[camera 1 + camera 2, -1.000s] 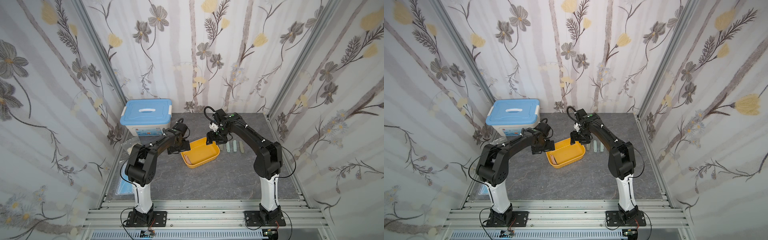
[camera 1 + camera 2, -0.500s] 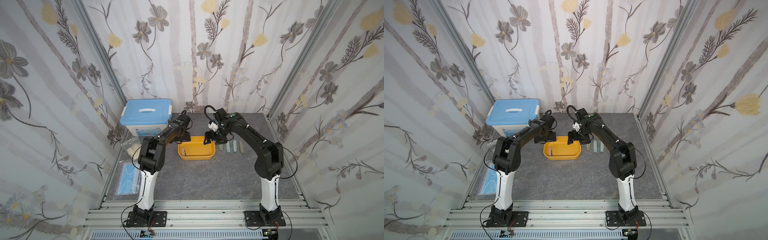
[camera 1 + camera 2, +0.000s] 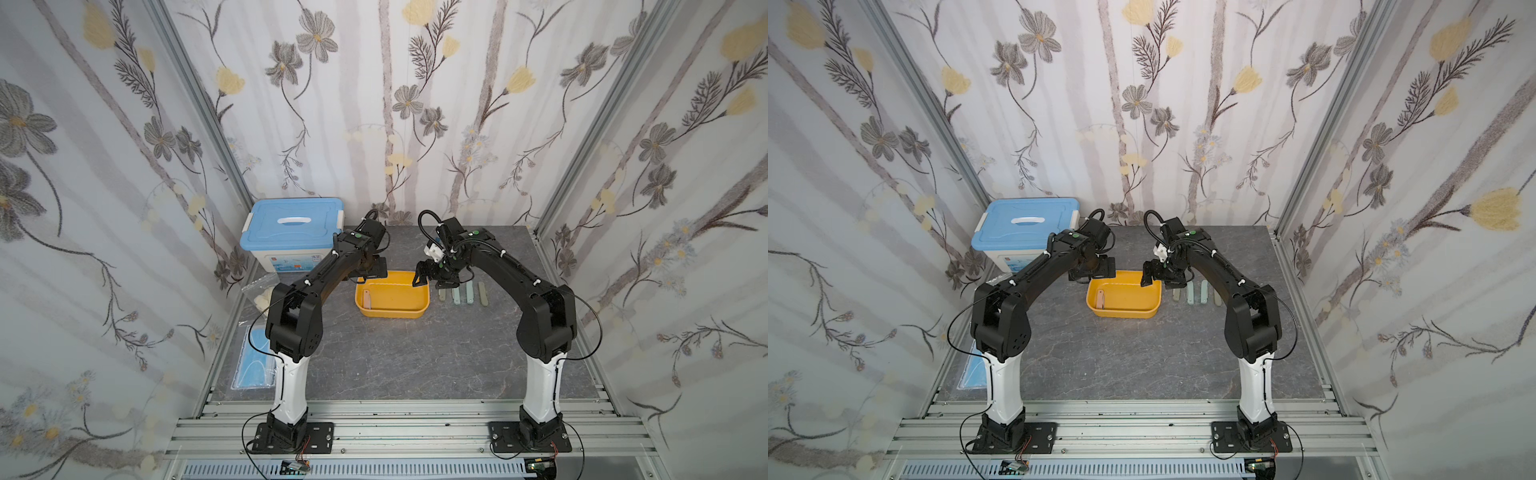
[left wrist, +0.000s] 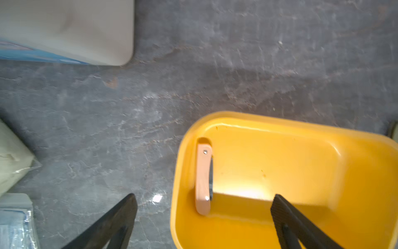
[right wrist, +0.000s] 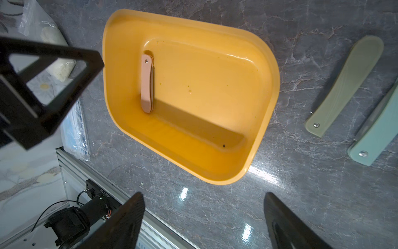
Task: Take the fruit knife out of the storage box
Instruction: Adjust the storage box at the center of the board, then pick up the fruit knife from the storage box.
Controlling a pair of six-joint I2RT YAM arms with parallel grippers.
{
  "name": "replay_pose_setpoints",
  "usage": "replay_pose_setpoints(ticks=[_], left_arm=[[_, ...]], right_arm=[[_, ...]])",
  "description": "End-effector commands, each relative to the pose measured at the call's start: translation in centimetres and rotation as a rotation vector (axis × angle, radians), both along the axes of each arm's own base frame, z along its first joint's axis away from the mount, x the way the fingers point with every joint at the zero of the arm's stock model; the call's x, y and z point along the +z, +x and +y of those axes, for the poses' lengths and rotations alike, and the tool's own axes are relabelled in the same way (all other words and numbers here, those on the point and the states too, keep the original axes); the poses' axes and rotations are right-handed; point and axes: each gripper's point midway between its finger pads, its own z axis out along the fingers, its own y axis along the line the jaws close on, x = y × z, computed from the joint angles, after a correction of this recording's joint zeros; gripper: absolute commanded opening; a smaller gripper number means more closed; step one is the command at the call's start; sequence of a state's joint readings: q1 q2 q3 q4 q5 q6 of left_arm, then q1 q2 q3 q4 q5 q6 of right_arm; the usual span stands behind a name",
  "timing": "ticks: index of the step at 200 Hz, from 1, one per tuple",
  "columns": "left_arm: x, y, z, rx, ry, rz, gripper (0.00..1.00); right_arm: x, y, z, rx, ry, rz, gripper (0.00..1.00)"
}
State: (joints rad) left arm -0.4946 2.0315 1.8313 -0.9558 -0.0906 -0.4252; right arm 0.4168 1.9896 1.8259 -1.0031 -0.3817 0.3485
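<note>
Four folding knives [image 3: 456,296] lie outside; one fruit knife [image 3: 367,297] sits at the storage box's [image 3: 390,314] nine o'clock; left gripper [image 4: 204,196] and right gripper [image 5: 203,194] gape wide, empty.

storage box [image 4: 237,226] cut off; white box [image 4: 64,28] blurred

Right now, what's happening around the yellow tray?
Nothing is gripped yet. The left gripper is open above the end of the storage box where the folded fruit knife lies against the wall. The right gripper is open near the opposite back corner. Four other folded knives lie on the table beside the box.
</note>
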Motion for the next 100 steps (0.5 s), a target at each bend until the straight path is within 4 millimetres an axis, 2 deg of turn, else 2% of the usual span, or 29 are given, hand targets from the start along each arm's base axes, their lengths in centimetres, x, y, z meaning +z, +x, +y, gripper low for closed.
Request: replay_pose_setpoints(ticks=[1, 24, 66, 100], left_arm=[[0.0, -2.5, -2.2, -0.055, -0.049, 0.063, 1.0], [-1.2, -3.7, -3.6, -0.062, -0.082, 0.095, 1.0], [-3.6, -3.4, -3.7, -0.054, -0.058, 0.127, 1.0], [-5.7, -3.2, -2.9, -0.052, 0.006, 0.149, 1.0]], right_arm=[[1.4, -0.2, -0.1, -0.028, 0.058, -0.021, 0.92], [1.6, -1.0, -1.4, -0.07, 0.078, -0.021, 1.0], [1.2, -3.0, -2.2, -0.083, 0.086, -0.012, 1.0], [1.4, -3.2, -2.1, -0.094, 0.105, -0.017, 1.0]])
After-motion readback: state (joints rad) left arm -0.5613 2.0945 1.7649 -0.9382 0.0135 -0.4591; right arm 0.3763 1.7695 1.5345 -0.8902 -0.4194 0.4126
